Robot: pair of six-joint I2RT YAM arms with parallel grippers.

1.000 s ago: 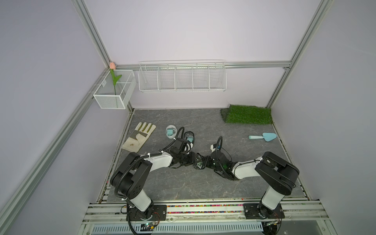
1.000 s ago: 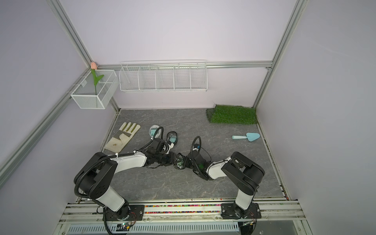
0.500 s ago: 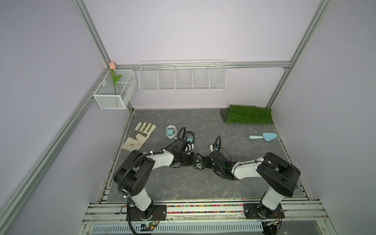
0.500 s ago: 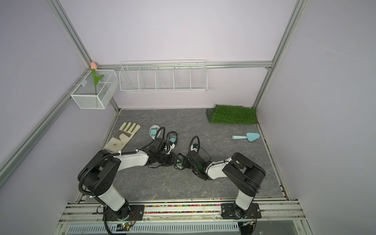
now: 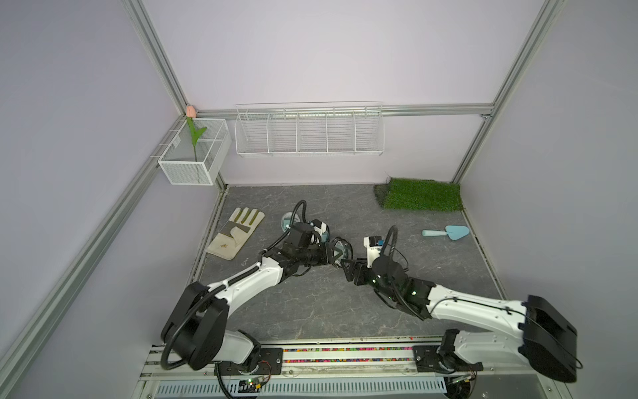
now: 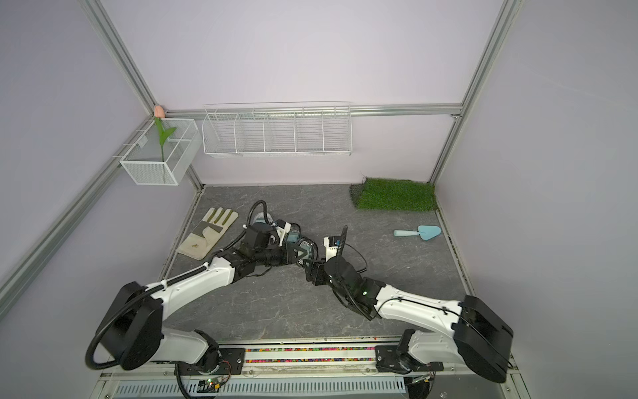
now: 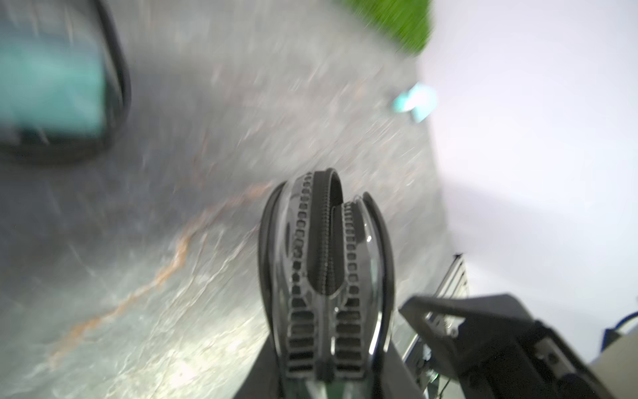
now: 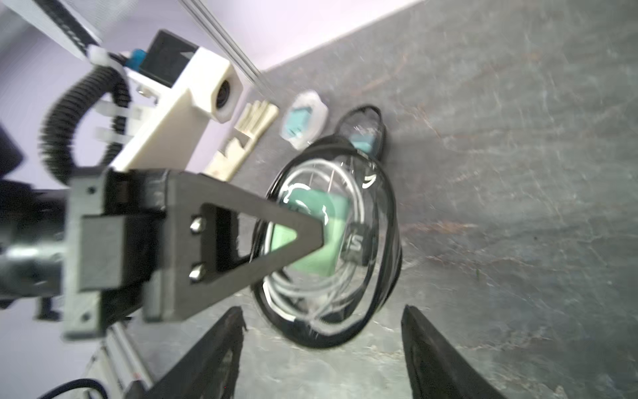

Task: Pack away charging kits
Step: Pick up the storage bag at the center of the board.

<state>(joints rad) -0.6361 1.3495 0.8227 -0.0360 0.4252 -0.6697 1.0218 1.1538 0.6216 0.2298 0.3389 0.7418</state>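
Note:
My left gripper (image 5: 336, 255) is shut on a round clear case with a black rim (image 8: 331, 311) and holds it on edge above the floor. Inside the case lie a mint-green charger block (image 8: 331, 221) and a coiled white cable (image 8: 303, 290). In the left wrist view the case (image 7: 324, 248) stands edge-on between the jaws, its zipper partly parted. My right gripper (image 8: 321, 331) is open just short of the case, touching nothing. In a top view the right gripper (image 6: 310, 273) sits close below the left gripper (image 6: 301, 254).
Behind the held case lie a second black-rimmed case with a teal block (image 8: 362, 141) and a white-rimmed case with a teal block (image 8: 303, 119). A work glove (image 5: 236, 233) lies left, a light-blue trowel (image 5: 445, 233) right, a grass mat (image 5: 421, 198) back right. A wire basket (image 5: 309, 129) hangs on the back wall.
My right gripper has gone from shut to open and come off the case. My left gripper has closed tighter on the case.

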